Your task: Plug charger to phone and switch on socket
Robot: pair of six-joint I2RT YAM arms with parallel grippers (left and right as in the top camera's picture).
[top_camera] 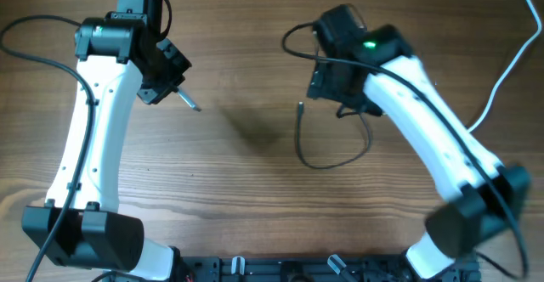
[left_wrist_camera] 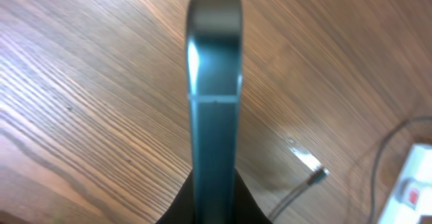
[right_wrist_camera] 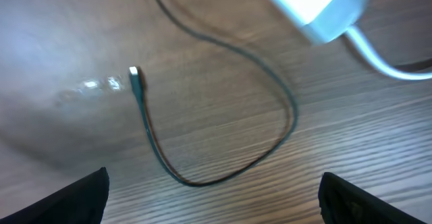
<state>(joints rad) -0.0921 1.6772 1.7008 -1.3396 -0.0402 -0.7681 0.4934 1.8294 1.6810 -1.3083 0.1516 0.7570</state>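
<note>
My left gripper (top_camera: 168,87) is shut on the phone (top_camera: 189,103), holding it above the table at the left. In the left wrist view the phone (left_wrist_camera: 214,96) shows edge-on as a teal slab between the jaws. The charger's thin black cable (top_camera: 316,161) loops on the table with its plug (top_camera: 301,107) pointing away. My right gripper (top_camera: 327,85) hovers over that loop, open and holding nothing. In the right wrist view the plug (right_wrist_camera: 135,76) and loop (right_wrist_camera: 202,180) lie ahead of the spread fingers (right_wrist_camera: 84,197). The socket (right_wrist_camera: 314,0) lies beyond them.
The socket's thick white cord (right_wrist_camera: 378,55) leads off to the right and runs on to the table's top right corner. The left wrist view catches the plug (left_wrist_camera: 316,177) and a corner of the socket (left_wrist_camera: 413,187) with a red switch.
</note>
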